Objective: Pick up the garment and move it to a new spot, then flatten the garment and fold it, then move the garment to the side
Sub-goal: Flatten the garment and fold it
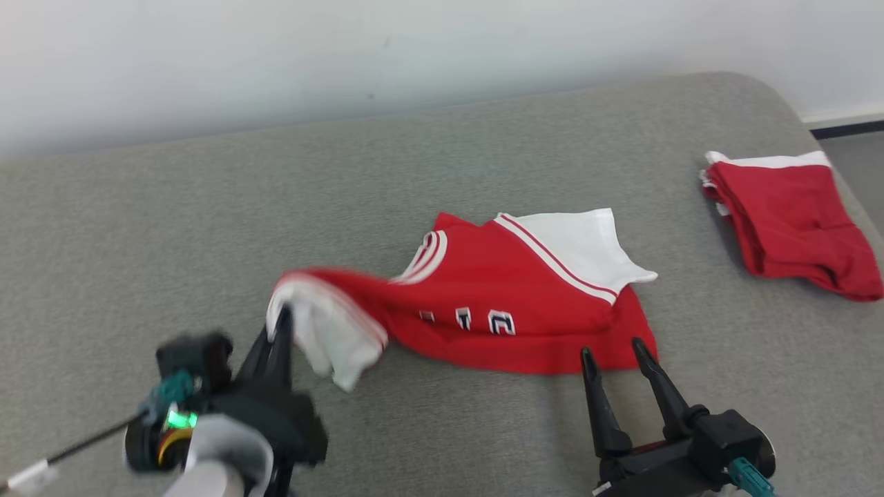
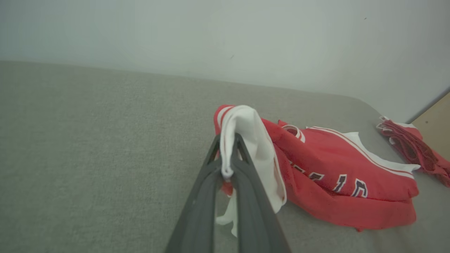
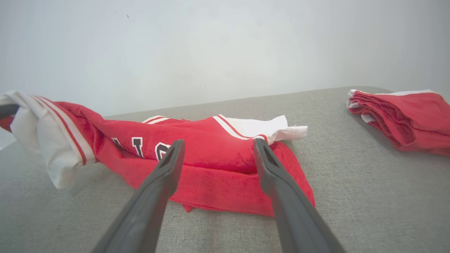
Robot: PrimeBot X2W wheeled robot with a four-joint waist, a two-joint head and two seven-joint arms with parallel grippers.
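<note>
The garment (image 1: 497, 304) is a red shirt with white sleeves and dark lettering, lying partly folded in the middle of the grey cushion. My left gripper (image 1: 280, 324) is shut on its white left sleeve (image 2: 246, 140) and holds that end lifted off the surface. In the left wrist view the white cloth is pinched between the fingers (image 2: 200, 196) of the gripper (image 2: 227, 140). My right gripper (image 1: 611, 348) stands open just in front of the garment's near hem (image 3: 218, 189), fingertips close to the red cloth, nothing between them. The garment (image 3: 197, 151) stretches left toward the raised sleeve.
A second red and white garment (image 1: 794, 214) lies folded at the cushion's far right, also seen as a folded pile (image 3: 404, 119) and at the edge (image 2: 415, 147). The grey cushion (image 1: 173, 228) runs back to a white wall. Its right edge drops to the floor (image 1: 863, 159).
</note>
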